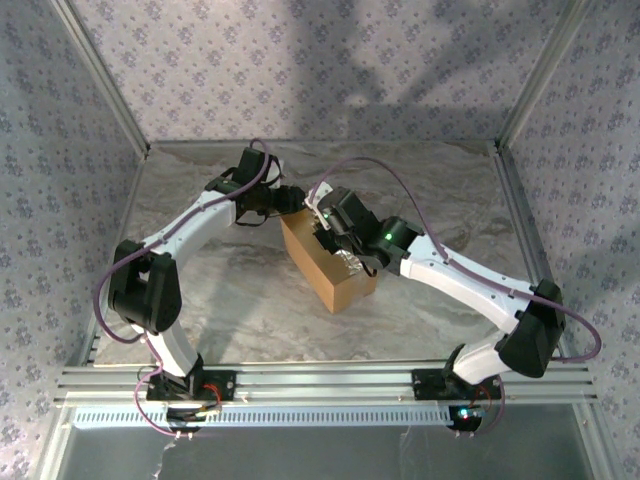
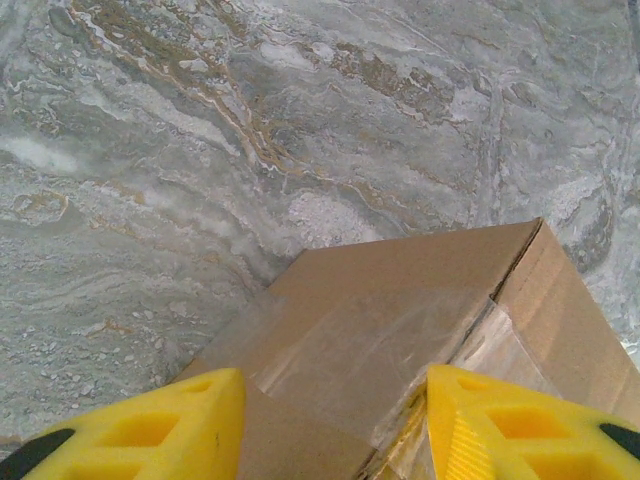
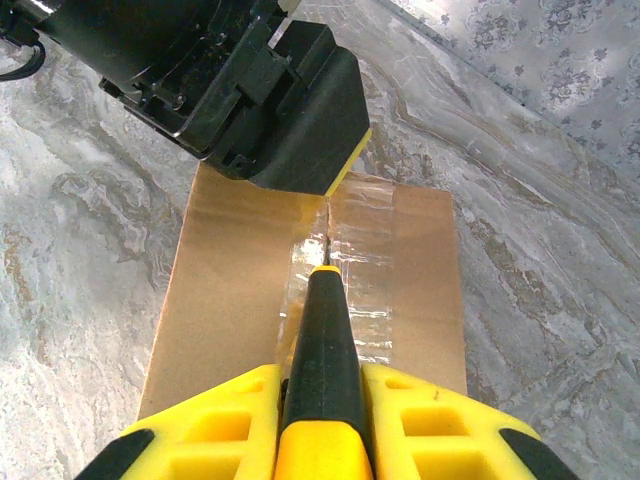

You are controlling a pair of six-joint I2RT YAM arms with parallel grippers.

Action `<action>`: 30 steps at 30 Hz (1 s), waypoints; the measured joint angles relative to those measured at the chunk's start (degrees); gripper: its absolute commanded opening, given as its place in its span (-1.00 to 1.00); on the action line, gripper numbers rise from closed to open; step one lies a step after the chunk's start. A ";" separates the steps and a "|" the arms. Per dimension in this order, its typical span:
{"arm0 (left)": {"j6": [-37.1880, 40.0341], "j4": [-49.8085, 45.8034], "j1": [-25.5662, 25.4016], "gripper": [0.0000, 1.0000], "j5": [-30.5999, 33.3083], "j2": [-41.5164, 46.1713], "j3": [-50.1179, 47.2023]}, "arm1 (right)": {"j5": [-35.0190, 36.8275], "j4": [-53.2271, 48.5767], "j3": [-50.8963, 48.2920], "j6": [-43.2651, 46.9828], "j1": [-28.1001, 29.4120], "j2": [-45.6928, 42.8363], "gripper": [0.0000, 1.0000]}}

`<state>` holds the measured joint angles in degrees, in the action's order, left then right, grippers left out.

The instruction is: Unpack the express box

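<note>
Yellow fingers (image 2: 170, 425) of the left hand (image 2: 330, 425) sit on each side of the far end of the express box (image 1: 335, 270). The hand is about half open, with the brown cardboard between its fingers. I cannot tell if the fingers press on the box or just stand beside it. It looks like this hand is there to keep the box from sliding.

The box stands in the middle of the grey marble counter (image 1: 230, 300), between the two arms. Its top flaps are shut and lie flat. Shiny clear tape (image 3: 345, 290) runs along the line where the flaps meet. The tape looks a bit wrinkled near the middle, but I cannot tell if it is cut through.

On the right, the right hand (image 3: 322, 400) is closed tight on a black and yellow cutter (image 3: 325, 340). The cutter points forward, away from the hand. Its tip touches the tape, right on the line between the flaps and close to the left hand.

So I think the job is only at the start. The box is in place and the cutter is on the tape. The tape is not yet off, the flaps are not yet open, and nothing is out of the box. What is inside is hidden.
</note>
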<state>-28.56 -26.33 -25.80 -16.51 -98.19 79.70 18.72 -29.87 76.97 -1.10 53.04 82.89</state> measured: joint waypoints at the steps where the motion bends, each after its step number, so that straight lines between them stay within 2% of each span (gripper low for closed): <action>1: 0.02 0.00 -0.13 0.01 0.31 0.07 -0.02 | 0.00 -0.07 0.02 0.00 0.00 0.00 -1.00; 7: 0.04 0.55 -0.98 0.04 2.45 1.22 -0.94 | 0.00 -0.37 0.02 0.00 0.17 -0.11 -1.00; 17: 0.70 0.66 -1.31 0.26 4.35 3.23 -2.40 | -0.11 -0.37 0.02 0.00 0.63 -0.31 -1.00; 30: 2.29 0.66 -3.34 0.32 3.67 4.57 -2.40 | -0.09 -0.37 0.02 0.00 0.90 -0.42 -1.00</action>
<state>-26.26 -25.67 -29.15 -12.84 -93.62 77.30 18.63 -30.24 76.99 -1.10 53.93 82.48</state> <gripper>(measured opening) 0.660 0.210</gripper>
